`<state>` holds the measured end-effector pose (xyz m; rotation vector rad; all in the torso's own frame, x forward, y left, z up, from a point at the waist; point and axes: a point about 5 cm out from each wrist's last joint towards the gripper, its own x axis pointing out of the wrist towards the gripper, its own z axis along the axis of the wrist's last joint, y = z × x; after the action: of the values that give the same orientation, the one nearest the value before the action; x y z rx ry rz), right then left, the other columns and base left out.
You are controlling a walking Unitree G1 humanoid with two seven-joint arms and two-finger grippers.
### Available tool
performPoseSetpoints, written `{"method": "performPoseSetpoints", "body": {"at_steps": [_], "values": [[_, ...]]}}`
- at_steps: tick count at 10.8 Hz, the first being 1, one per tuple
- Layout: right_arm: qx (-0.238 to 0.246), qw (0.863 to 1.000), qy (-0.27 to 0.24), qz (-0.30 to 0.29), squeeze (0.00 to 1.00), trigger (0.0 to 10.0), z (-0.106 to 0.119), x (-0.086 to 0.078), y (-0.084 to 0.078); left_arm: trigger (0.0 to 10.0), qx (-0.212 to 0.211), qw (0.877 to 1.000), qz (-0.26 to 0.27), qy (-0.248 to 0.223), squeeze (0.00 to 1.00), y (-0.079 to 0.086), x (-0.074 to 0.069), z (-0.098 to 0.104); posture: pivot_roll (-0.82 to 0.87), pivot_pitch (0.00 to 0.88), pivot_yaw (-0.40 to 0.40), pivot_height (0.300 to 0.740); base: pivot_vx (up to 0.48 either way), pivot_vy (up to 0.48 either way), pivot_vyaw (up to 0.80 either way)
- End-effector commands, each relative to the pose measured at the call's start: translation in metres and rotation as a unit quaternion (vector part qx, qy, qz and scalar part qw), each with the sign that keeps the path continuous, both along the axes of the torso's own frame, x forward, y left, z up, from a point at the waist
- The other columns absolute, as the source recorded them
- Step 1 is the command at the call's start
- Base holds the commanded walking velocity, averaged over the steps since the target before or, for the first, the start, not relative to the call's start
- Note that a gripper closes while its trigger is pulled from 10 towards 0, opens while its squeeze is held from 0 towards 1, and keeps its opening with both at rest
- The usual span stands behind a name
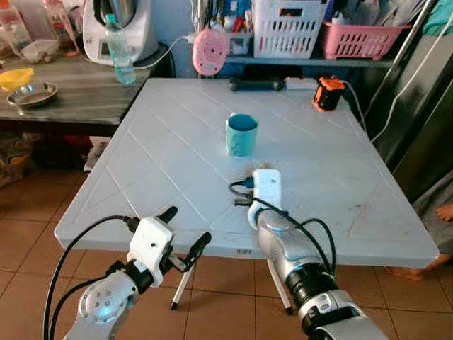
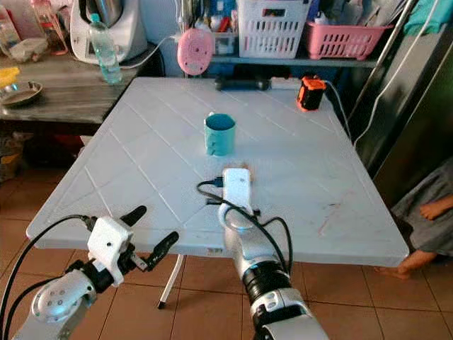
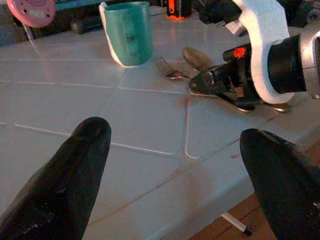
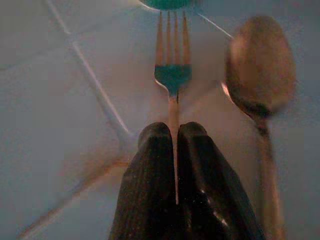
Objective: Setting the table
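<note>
Left end effector (image 1: 185, 239) spread; right end effector (image 4: 176, 131) clamped.

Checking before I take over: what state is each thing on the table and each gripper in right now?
Fork: flat on the table, handle pinched, tines toward the mug.
Spoon: lying free beside the fork.
Teal mug: upright, untouched.
White table: set only partly.
Right gripper: shut on the fork handle.
Left gripper: open, holding nothing, at the near table edge.
</note>
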<state>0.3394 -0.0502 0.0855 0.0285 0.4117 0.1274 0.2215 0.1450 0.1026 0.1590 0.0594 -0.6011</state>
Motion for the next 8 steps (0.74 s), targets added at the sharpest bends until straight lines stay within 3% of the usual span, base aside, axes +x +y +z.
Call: {"method": "performPoseSetpoints", "body": {"at_steps": [1, 2, 4, 7, 8], "values": [[0.020, 0.999, -0.027, 0.024, 0.00, 0.0, 0.015, -0.001, 0.020, 10.0, 0.001, 1.000, -0.010, 0.001, 0.00, 0.002, 0.001, 0.004, 0.13, 0.001, -0.011, 0.740, 0.000, 0.000, 0.00], [0.020, 0.999, -0.034, 0.028, 0.00, 0.0, 0.017, -0.002, 0.017, 10.0, 0.011, 0.999, -0.032, 0.021, 0.00, 0.005, -0.004, -0.002, 0.13, 0.000, -0.009, 0.740, 0.000, 0.000, 0.00], [0.009, 0.998, -0.045, 0.031, 0.00, 0.0, 0.017, -0.002, 0.013, 10.0, 0.014, 1.000, -0.020, 0.010, 0.00, 0.008, 0.001, 0.001, 0.13, 0.000, -0.007, 0.740, 0.000, 0.000, 0.00], [0.018, 0.994, -0.094, 0.044, 0.00, 0.0, 0.035, -0.002, 0.003, 10.0, -0.016, 0.997, 0.065, -0.036, 0.00, 0.020, 0.025, 0.021, 0.13, 0.000, -0.012, 0.740, 0.000, 0.000, 0.00], [0.029, 0.993, -0.106, 0.050, 0.00, 2.1, 0.039, -0.004, 0.000, 10.0, -0.015, 0.994, 0.098, -0.053, 0.00, 0.026, 0.029, 0.026, 0.13, 0.000, -0.012, 0.740, 0.000, 0.000, 0.00]]}}
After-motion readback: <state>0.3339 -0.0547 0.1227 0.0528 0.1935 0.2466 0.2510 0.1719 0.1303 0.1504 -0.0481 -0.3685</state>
